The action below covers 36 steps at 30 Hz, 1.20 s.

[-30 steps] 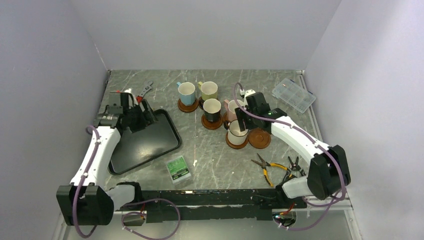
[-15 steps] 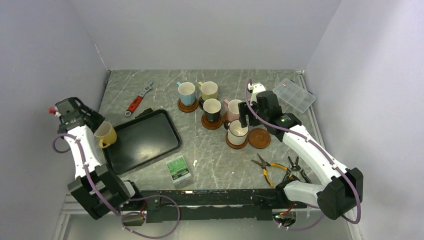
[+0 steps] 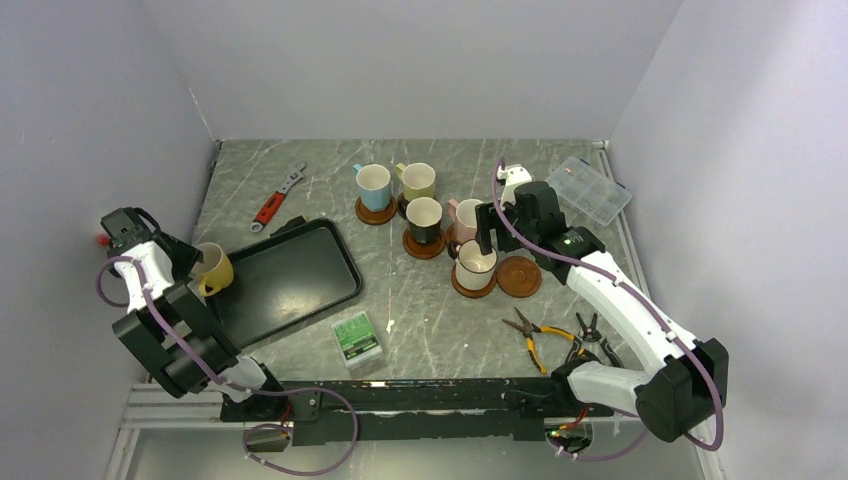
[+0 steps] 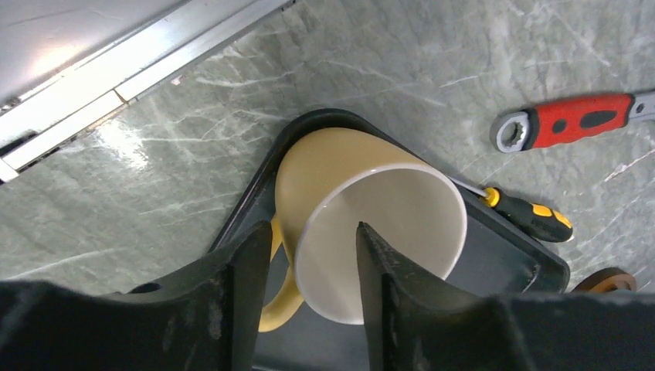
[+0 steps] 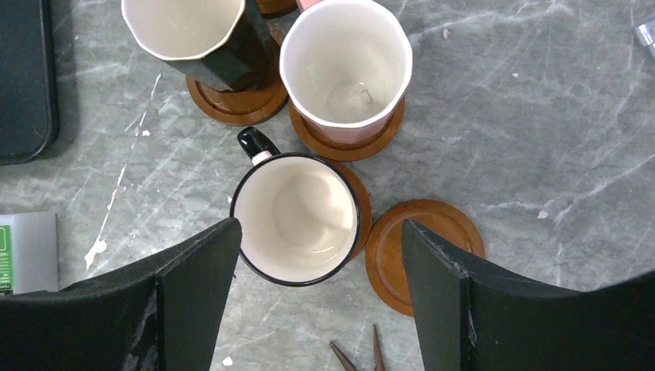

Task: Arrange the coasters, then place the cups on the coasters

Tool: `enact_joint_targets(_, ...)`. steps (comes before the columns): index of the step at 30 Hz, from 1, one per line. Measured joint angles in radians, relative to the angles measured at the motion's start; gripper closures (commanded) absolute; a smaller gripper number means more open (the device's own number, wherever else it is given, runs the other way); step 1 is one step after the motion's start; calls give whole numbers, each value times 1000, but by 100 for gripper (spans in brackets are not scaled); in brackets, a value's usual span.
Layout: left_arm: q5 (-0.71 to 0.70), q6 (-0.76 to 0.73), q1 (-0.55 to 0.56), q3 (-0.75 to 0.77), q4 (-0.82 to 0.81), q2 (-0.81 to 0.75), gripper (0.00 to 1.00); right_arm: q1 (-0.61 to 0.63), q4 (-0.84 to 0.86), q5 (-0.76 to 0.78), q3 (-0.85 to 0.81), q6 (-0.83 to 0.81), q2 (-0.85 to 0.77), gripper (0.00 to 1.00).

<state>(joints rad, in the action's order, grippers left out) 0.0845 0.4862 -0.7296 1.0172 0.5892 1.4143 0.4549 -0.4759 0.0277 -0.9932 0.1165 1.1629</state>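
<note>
Black tray, red wrench, pliers and clear organizer lie scattered

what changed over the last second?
The left gripper swung left off the tray and now straddles the rim of the yellow mug, jaws narrowing, grip unclear. The right gripper lifted back from the white mug and opened wider. The spare coaster and all else stayed put.

Readable text: none that you can make out.
Green packet, seven o'clock of centre: print too small.
</note>
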Motion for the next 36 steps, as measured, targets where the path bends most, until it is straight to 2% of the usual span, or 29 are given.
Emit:
enact_joint_targets(5, 33, -14, -1, 12, 21, 52, 76, 0, 0, -3, 4, 7, -7, 20)
enact_joint_targets(8, 43, -34, -2, 14, 32, 57, 95, 0, 0, -3, 7, 12, -29, 20)
enact_joint_targets(12, 35, -64, 14, 16, 56, 54, 97, 0, -1, -8, 7, 27, -64, 20)
enact_joint_targets(16, 0, -91, 84, 19, 80, 16, 97, 1, -18, -11, -10, 58, -76, 14)
enact_joint_targets(21, -31, -113, 296, 98, 154, -76, 97, 27, -48, -38, -60, 121, -76, 10)
enact_joint_targets(26, -34, -100, 578, 184, 211, -156, 97, 142, -45, -35, -100, 210, -62, 10)
enact_joint_targets(36, -138, 37, 1204, 197, 321, -85, 97, 387, 8, 35, -225, 354, 169, 12)
